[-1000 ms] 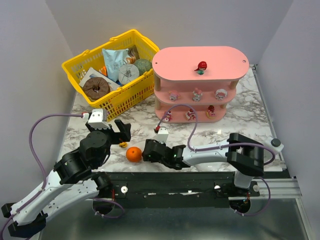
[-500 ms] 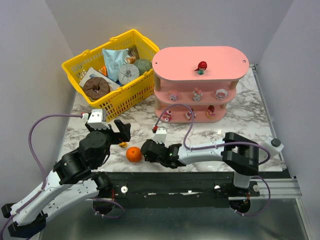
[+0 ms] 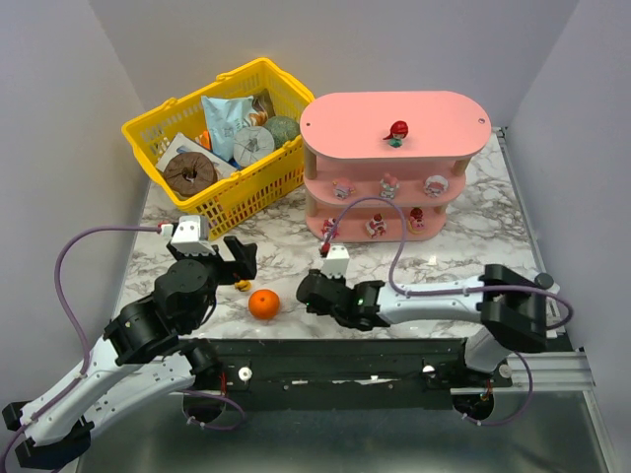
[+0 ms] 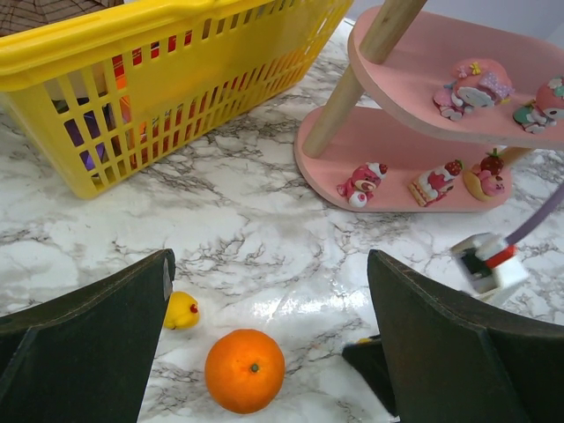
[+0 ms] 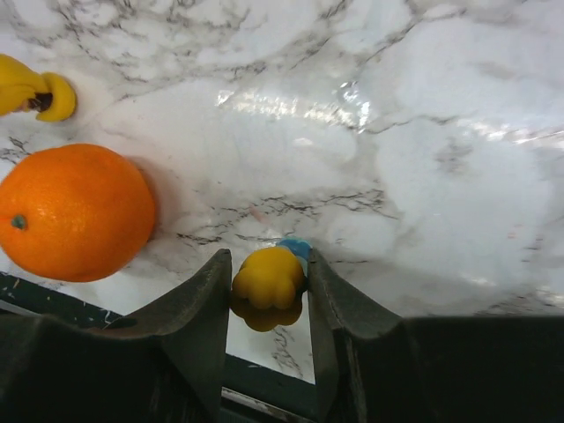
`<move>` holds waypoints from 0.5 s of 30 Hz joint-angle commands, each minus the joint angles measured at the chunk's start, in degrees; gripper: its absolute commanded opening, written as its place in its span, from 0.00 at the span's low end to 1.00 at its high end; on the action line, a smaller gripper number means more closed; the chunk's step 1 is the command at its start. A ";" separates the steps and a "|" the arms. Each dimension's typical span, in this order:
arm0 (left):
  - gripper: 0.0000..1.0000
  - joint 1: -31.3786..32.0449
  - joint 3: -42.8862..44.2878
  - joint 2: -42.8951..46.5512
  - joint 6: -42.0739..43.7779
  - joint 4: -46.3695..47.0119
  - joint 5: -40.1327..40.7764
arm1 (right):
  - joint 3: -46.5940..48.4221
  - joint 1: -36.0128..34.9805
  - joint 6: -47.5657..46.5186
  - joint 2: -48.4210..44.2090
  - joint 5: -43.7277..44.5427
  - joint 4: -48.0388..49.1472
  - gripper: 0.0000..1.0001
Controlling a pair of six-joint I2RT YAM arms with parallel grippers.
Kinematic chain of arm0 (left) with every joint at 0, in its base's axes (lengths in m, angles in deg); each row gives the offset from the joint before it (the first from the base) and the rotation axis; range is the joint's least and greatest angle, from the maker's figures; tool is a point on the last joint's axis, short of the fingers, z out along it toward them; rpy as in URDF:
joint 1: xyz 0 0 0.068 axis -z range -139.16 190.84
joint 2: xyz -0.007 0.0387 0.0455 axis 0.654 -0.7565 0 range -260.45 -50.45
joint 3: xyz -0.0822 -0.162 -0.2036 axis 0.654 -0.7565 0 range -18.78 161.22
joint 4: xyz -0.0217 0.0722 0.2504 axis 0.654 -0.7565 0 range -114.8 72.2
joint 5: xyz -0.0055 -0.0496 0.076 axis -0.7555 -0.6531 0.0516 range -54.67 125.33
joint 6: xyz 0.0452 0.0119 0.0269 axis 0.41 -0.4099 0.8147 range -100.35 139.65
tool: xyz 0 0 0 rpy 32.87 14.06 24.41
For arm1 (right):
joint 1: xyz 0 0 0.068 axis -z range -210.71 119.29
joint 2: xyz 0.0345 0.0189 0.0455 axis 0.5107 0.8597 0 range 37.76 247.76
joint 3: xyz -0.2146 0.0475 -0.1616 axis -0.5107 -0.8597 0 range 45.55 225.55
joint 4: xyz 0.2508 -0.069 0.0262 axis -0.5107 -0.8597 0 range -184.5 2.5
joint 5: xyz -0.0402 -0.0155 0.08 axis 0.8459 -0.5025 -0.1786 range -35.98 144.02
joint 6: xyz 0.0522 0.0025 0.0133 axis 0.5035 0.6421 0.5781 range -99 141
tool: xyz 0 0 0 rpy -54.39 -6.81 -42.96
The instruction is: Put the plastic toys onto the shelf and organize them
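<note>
The small yellow toy point(image 5: 267, 275) is pinched now between the half-closed jaws of the right gripper point(image 3: 308, 292), just to the right of the orange ball point(image 3: 263, 304) and close to the table's near edge. Contact looks to be made on both sides, but only at the very fingertips, and whether the toy is clear of the marble cannot be told. There lies the first risk: a rounded, glossy piece held so shallowly could be squirted out the moment the arm is raised or swung, and lost over that edge. The ball itself is a hazard; if it is brushed on the way up, it could be sent rolling into the second yellow toy point(image 3: 242, 286), which lies just beyond it on the left. The left gripper point(image 3: 237, 258) is held wide open and empty above that spot, so a crossing of arms over the ball is possible. Well beyond the ball to the right, the shelf point(image 3: 345, 123) is already seen carrying figurines on every tier, closely spaced on the lower two; a careless approach could topple them, and a drop from height could see the toy bounce off.
</note>
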 commanded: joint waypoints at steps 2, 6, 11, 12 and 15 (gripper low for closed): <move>0.99 -0.30 -0.51 0.38 -0.12 -0.09 -0.77 | -0.25 5.19 -10.15 -12.46 4.25 -6.24 0.39; 0.99 -0.30 -0.43 0.55 -0.12 -0.09 -0.77 | 2.12 10.46 -20.06 -21.33 2.40 -10.91 0.39; 0.99 -0.31 -0.43 0.73 -0.12 -0.09 -0.60 | 8.44 14.95 -27.20 -32.66 6.88 -19.24 0.39; 0.99 -0.22 -0.43 0.73 -0.03 -0.01 -0.51 | 11.50 15.30 -28.86 -33.91 7.58 -20.66 0.40; 0.99 -0.22 -0.43 0.64 -0.03 0.00 -0.60 | 15.39 15.48 -31.24 -39.43 12.50 -23.92 0.41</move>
